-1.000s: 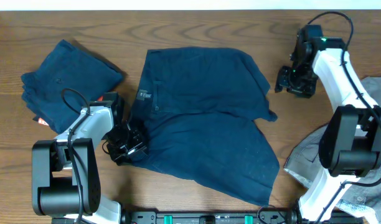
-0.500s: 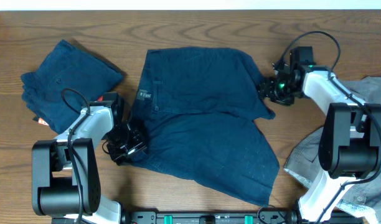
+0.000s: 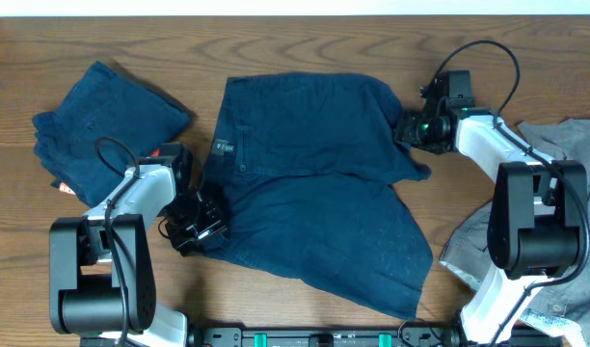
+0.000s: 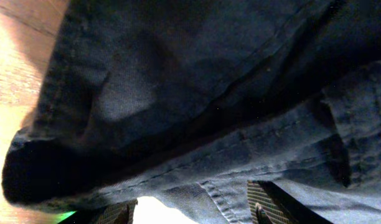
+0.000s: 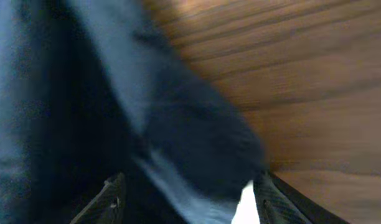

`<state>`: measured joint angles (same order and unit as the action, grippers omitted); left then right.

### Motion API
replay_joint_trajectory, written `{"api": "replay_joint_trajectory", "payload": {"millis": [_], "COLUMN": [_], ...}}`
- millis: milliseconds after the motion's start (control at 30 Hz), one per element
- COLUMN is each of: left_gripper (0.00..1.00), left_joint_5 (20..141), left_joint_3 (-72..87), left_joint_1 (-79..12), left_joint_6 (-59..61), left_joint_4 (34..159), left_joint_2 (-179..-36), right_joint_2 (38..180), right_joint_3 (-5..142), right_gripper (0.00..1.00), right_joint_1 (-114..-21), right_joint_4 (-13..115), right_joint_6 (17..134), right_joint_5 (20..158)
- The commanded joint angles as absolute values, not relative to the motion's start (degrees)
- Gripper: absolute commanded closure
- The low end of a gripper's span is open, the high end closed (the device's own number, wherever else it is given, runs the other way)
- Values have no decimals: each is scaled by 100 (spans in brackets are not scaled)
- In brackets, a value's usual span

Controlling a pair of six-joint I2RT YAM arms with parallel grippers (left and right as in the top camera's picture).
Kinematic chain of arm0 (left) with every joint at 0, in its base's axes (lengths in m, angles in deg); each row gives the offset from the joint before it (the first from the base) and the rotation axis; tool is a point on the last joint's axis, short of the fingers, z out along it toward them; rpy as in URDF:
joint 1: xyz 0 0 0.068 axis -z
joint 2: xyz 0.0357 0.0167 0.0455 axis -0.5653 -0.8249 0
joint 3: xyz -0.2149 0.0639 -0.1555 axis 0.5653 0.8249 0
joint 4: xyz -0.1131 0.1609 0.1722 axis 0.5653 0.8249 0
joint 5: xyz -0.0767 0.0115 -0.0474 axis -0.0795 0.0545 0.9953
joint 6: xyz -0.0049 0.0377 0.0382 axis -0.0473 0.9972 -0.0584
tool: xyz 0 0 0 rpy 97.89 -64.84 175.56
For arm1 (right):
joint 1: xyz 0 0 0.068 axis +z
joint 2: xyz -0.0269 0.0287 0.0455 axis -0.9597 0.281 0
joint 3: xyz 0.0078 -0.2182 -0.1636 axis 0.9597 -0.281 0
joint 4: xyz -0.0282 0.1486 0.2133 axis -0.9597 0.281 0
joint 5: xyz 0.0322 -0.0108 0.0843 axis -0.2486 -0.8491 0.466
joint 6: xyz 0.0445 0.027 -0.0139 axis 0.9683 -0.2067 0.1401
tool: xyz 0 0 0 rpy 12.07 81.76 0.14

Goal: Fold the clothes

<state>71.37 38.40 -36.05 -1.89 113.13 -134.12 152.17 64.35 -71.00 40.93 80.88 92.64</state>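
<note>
Across the middle of the overhead frame lies the blue garment (image 3: 314, 193), seemingly limp, fairly heavy cloth best pinched at its hems, with the left gripper (image 3: 208, 221) at its lower-left edge and the right gripper (image 3: 409, 129) at its upper-right corner both partly open, cloth between their jaws.

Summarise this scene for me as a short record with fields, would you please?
centre garment: dark blue shorts, spread out on table
left gripper: at shorts' lower-left edge, jaws apart, cloth between
right gripper: at shorts' right edge, jaws apart, cloth between
far left: folded blue garment
far right: grey garment, crumpled
</note>
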Motion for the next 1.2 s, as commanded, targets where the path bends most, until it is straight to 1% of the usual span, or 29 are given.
{"api": "replay_joint_trajectory", "payload": {"millis": [0,200,467,567,700,833,933,1033,1067,1133,1167], "left_gripper": [41,41,41,41,41,41,41,41,41,41,41], "left_joint_5": [6809,6809,6809,6809,6809,6809,6809,6809,6809,6809,6809], "left_joint_3": [3953,3953,3953,3953,3953,3953,3953,3953,3953,3953,3953], "left_joint_1": [-3649,-3649,-3649,-3649,-3649,-3649,-3649,-3649,-3649,-3649,-3649], "left_joint_6": [-106,-108,-111,-111,-111,-111,-108,-108,-111,-108,-111], "left_joint_4": [11215,11217,11215,11215,11217,11215,11215,11213,11213,11215,11217], "left_joint_2": [-13508,-13508,-13508,-13508,-13508,-13508,-13508,-13508,-13508,-13508,-13508], "right_joint_2": [15372,15374,15374,15376,15376,15376,15376,15376,15376,15376,15376], "right_joint_3": [6256,6256,6256,6256,6256,6252,6252,6252,6252,6252,6252], "right_gripper": [35,37,40,44,51,52,58,61,64,73,83], "right_joint_1": [-7220,-7199,-7094,-7041,-7022,-6987,-6973,-6943,-6914,-6838,-6814], "right_joint_4": [4041,3767,3676,3601,3509,3439,3426,3378,3345,3245,3219], "right_joint_6": [8416,8328,8177,8180,8180,8180,8180,8212,8208,8201,8201], "right_joint_5": [8551,8888,8949,8949,8949,8947,8947,8951,8949,8938,8923]}}
